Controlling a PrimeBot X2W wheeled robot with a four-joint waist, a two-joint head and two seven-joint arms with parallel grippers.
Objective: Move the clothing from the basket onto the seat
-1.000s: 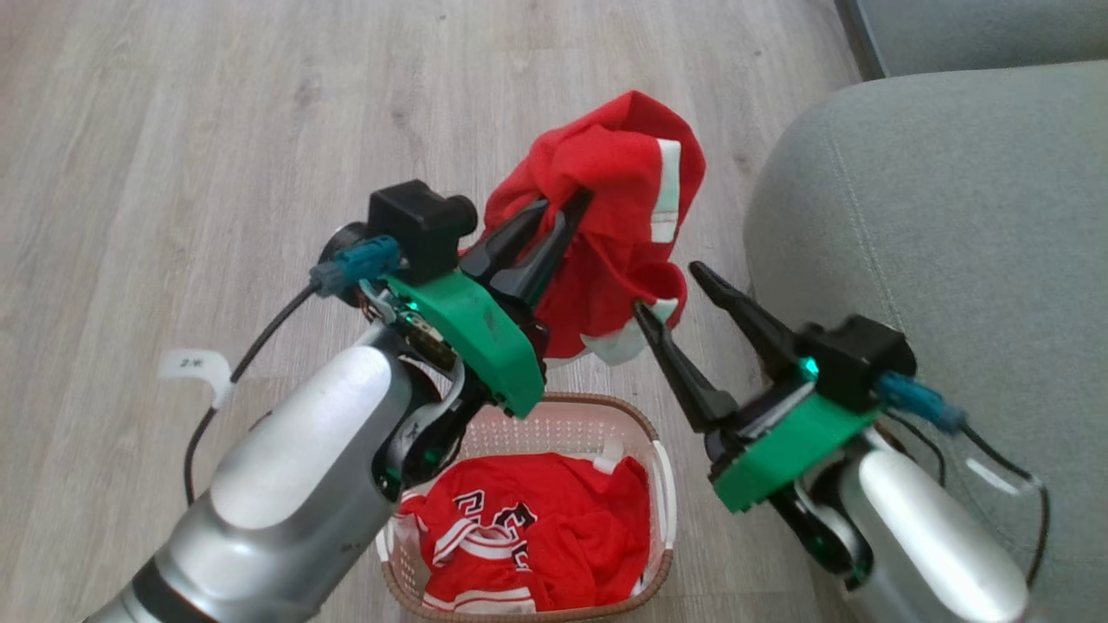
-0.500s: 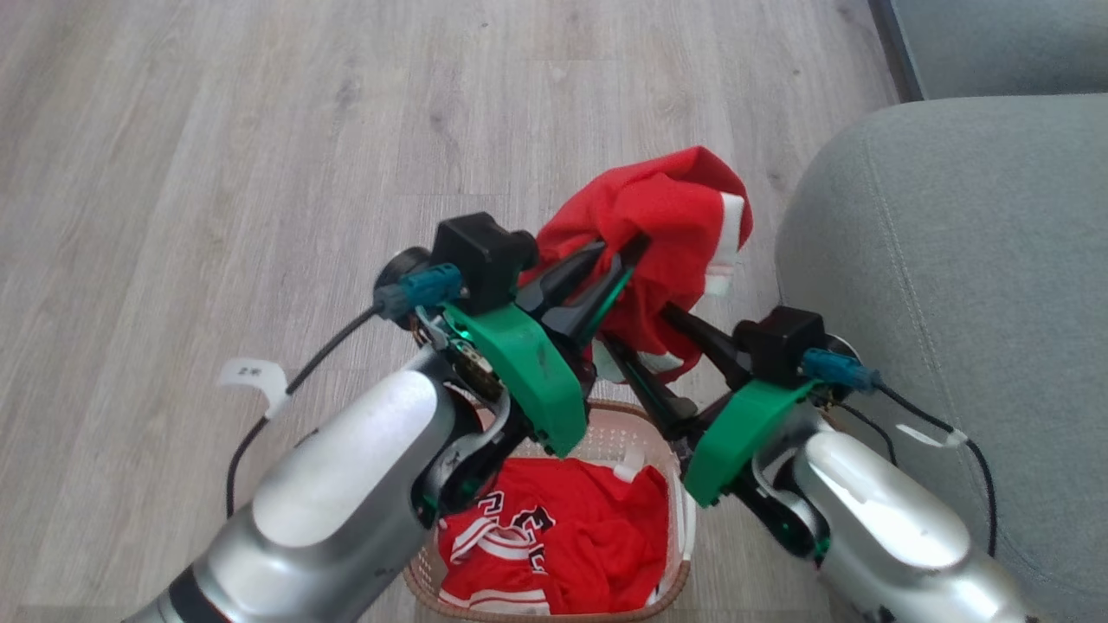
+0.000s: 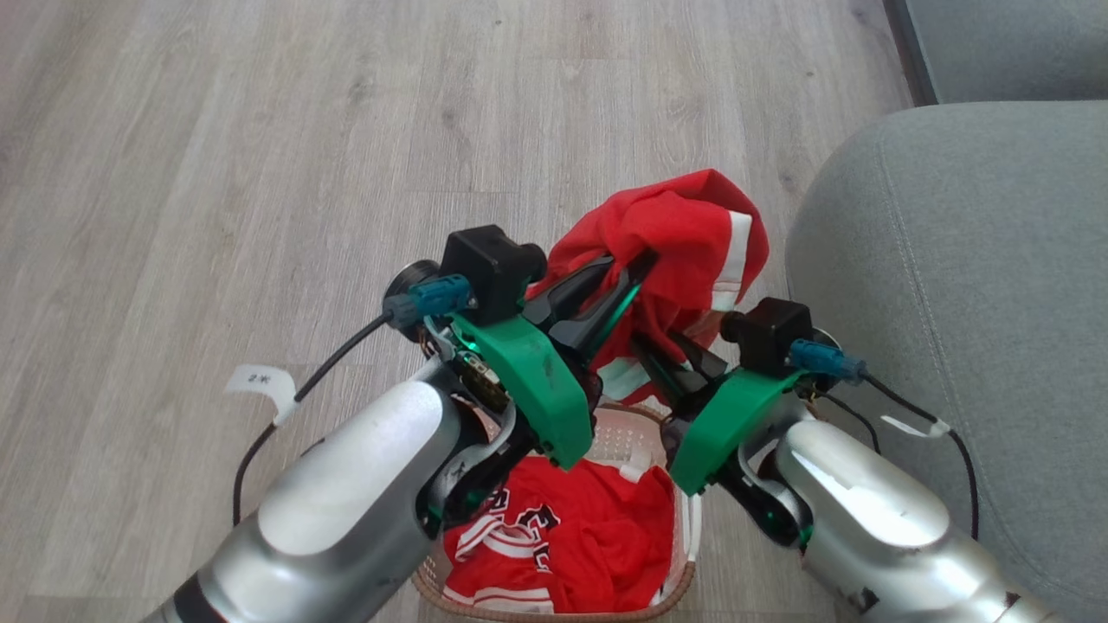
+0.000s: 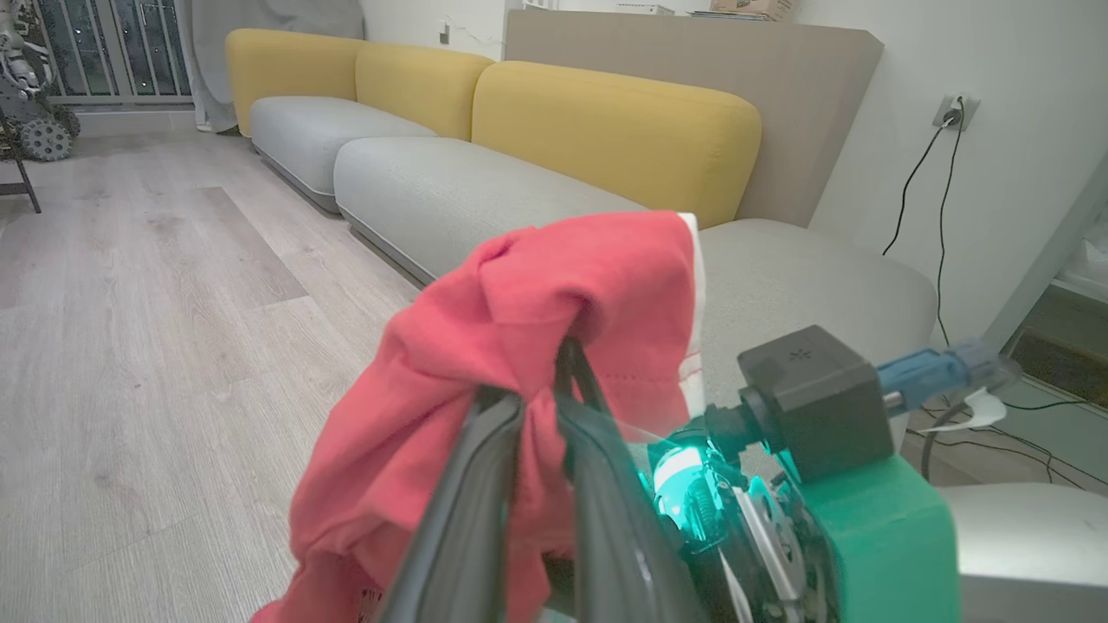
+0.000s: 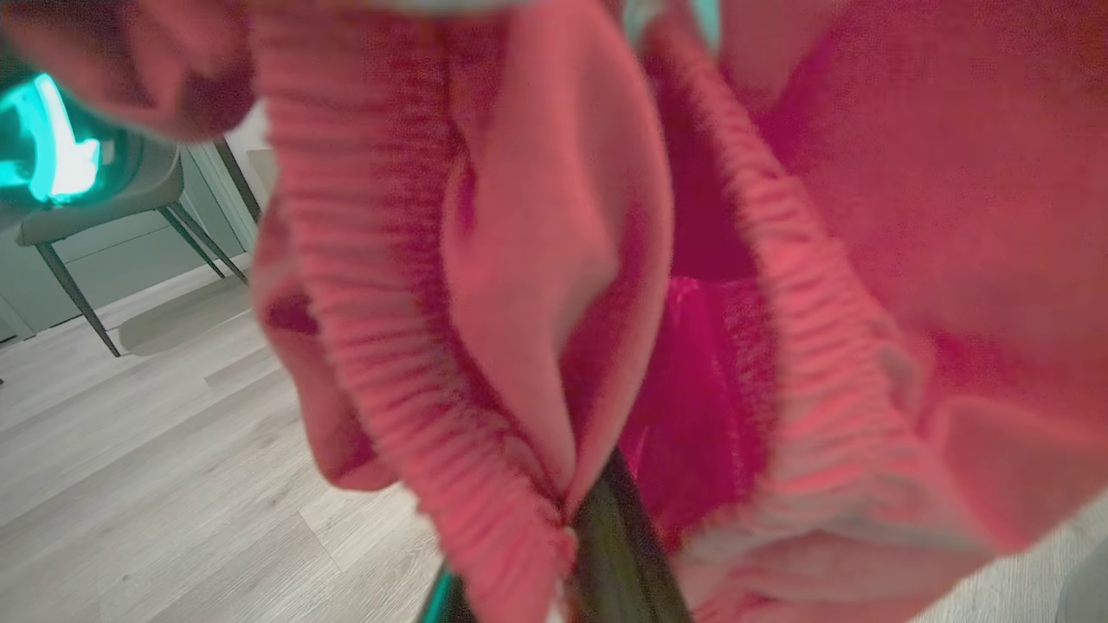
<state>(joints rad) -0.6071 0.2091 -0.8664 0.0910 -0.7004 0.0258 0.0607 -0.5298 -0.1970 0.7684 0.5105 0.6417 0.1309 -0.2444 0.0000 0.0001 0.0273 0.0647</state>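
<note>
The left fingers (image 3: 630,270) are clamped on a red garment (image 3: 684,221), which is held up above the basket (image 3: 690,528) (more red clothing (image 3: 589,541) is left inside). The right fingers (image 3: 675,350), wide open a moment ago, are now pinched shut on the same garment's lower edge. It is now held from both sides, so it can likely be carried to the grey seat (image 3: 969,285) nearby on the right.

Red garment (image 3: 684,234), white stripe, bunched up and airborne: top fold pinched at left claw (image 3: 639,262) tips, lower edge pinched in right claw (image 3: 662,350). Second red garment (image 3: 589,536), black-white lettering, crumpled in cream basket (image 3: 690,528) below both claws. Grey seat (image 3: 969,285) just right of right claw.
</note>
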